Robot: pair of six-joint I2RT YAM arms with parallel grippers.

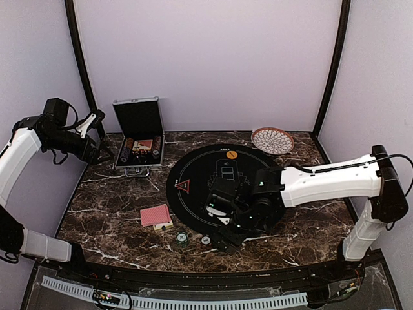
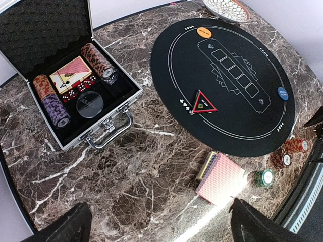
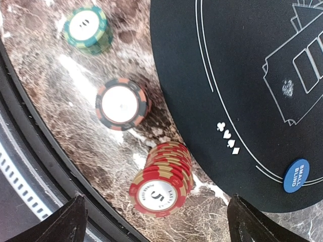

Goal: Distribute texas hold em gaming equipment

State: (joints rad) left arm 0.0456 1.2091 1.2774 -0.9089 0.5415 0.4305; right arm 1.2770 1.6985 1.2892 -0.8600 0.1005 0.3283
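A red-backed deck of cards (image 1: 155, 216) lies on the marble left of the black round mat (image 1: 200, 169); it also shows in the left wrist view (image 2: 222, 178). The red-edged triangle marker (image 2: 204, 103) lies on the mat's left part, an orange chip (image 2: 204, 33) at its far edge and a blue chip (image 3: 296, 176) at its right. A green stack (image 3: 88, 29), a black-and-orange stack (image 3: 122, 104) and a leaning red stack (image 3: 161, 184) stand by the mat's near edge. My right gripper (image 3: 161, 229) is open just above the red stack. My left gripper (image 2: 161, 229) is open, empty, raised at the far left.
The open silver case (image 2: 118, 108) at the back left holds more chip stacks, cards, dice and a clear disc. The woven dish (image 1: 272, 140) sits at the back behind the mat. The table's black front rim (image 3: 30, 151) runs close to the chip stacks.
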